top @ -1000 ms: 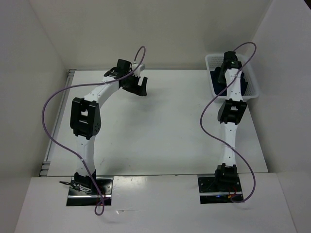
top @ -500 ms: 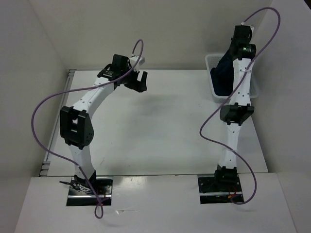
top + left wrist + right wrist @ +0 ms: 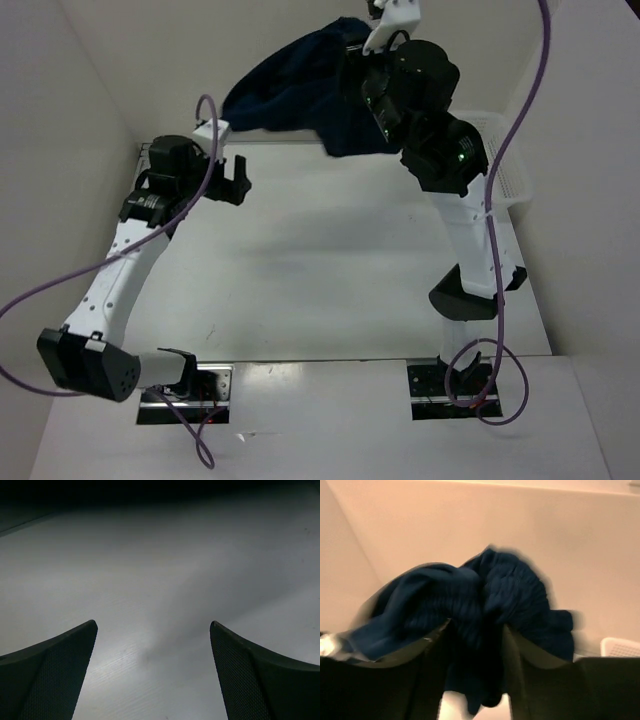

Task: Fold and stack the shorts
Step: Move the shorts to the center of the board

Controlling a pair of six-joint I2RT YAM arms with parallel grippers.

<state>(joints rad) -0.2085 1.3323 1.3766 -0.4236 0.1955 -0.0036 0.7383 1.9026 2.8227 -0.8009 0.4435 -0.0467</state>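
The dark navy shorts hang in the air high over the table's back edge, spread out to the left of my right gripper. In the right wrist view the shorts bunch between the fingers of the right gripper, whose jaws stand apart around the cloth; the picture is blurred. My left gripper hovers well above the table's back left, open and empty. The left wrist view shows only bare table between the left gripper's fingers.
A white mesh basket stands at the table's back right, partly behind the raised right arm; its corner shows in the right wrist view. White walls close in the white table at the back and on both sides.
The right arm has swung up out of the basket and to the left, carrying the shorts into the air, and its jaws have parted. The left arm has risen higher and leftward.
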